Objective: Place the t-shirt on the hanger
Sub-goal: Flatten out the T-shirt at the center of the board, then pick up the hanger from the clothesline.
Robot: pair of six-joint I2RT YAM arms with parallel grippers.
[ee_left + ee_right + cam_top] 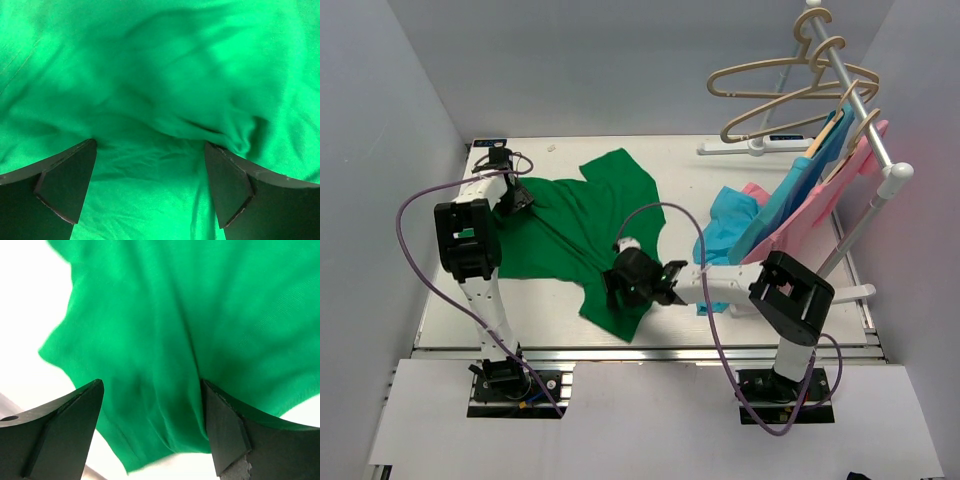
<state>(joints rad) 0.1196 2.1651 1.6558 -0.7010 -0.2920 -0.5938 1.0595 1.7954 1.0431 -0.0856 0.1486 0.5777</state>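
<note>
Plainly the t-shirt (580,225) lies rumpled on the table (720,190), left of centre, well apart from the hanger (760,65), which hangs on the rack (865,105) at the far right. The left gripper (517,200) sits low over the shirt's far left part, its jaws spread wide with a raised fold between them in the wrist view. The right gripper (618,285) is at the near hem, jaws slightly less wide and straddling gathered cloth. Neither holds anything yet. The step appears to be taking hold of the shirt. To do it well, each gripper should press down until the fold fills the gap, then close firmly. The two should lift together so the cloth neither slips nor drags
</note>
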